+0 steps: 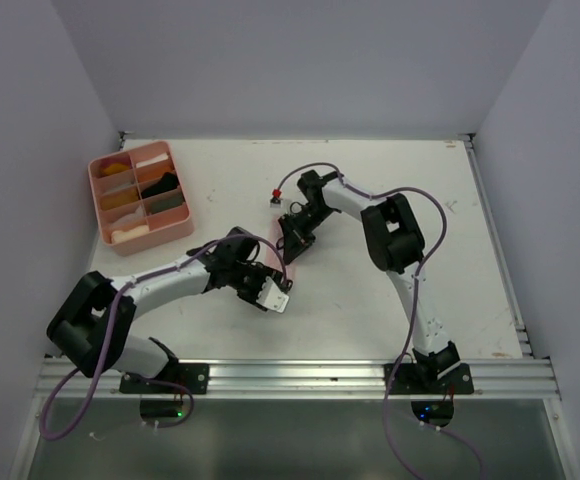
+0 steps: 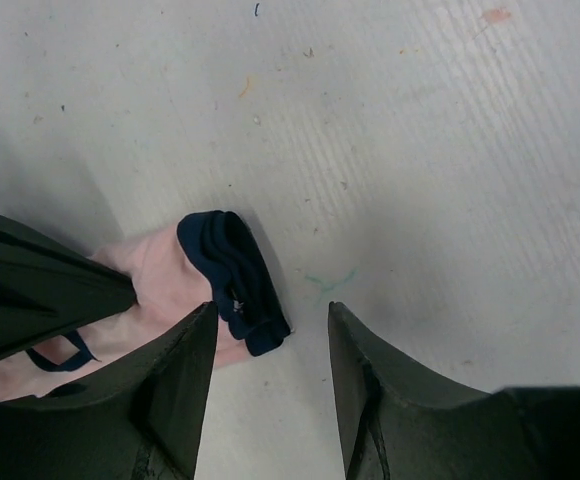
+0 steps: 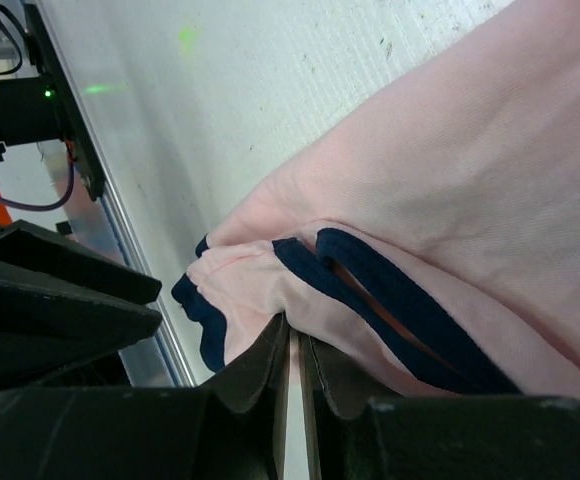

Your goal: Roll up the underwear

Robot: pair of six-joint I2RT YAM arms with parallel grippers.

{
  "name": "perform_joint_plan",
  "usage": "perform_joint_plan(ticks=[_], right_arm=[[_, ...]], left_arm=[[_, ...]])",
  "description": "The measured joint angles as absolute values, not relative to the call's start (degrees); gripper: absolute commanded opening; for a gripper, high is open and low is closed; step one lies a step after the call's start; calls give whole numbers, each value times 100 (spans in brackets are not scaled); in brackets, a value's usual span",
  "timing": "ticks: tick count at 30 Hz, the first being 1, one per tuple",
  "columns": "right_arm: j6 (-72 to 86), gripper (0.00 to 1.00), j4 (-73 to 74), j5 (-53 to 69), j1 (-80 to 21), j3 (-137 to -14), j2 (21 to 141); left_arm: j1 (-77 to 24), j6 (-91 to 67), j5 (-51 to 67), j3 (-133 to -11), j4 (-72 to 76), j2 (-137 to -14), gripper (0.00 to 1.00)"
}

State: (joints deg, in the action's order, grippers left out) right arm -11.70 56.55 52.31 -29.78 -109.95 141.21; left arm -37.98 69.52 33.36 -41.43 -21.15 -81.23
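At ten o'clock your tray [image 1: 160, 238] holds dark, white and orange cloths [image 1: 160, 186]. At centre your right gripper [image 3: 292, 345] pinches the pink underwear [image 3: 450, 180]; your left gripper [image 2: 270, 320] stands spread just beside it.

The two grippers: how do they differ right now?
The left gripper is open and holds nothing; the right gripper is shut on the pink underwear. The left gripper sits at the garment's navy-edged end, while the right gripper pinches a fold of it. Both have dark fingers close to the white table.
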Motion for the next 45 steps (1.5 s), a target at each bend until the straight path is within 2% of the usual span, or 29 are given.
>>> perform_joint_plan(ticks=[9,22,29,33,34,40,45], right_arm=[[-1470,14,6012,5225,-3033,-11155,14212],[-1605,14,6259,5225,-3061,-11163,14245],[-1599,13,6331,5256,-3061,-11218,14298],[-1601,13,6370,5275,-3063,-11218,14313],[-1603,13,6375,5286,-3063,-11218,14313],[-1629,13,6388,5306,-3063,-11216,14315],[-1662,15,6386,5352,-3061,-11190,14315]], left_arm=[[-3802,8049,3006,-4134,-1949,-8296,52],[-3802,8661,3116,-4134,-1988,-8512,52],[-3883,8877,3133,-4134,-2056,-8604,49],[-3929,8982,3162,-4200,-2060,-8783,40],[-3935,9006,3170,-4261,-2093,-8847,31],[-3946,9050,3190,-4469,-2189,-9115,1],[-3946,8715,3247,-4515,-2283,-9118,0]])
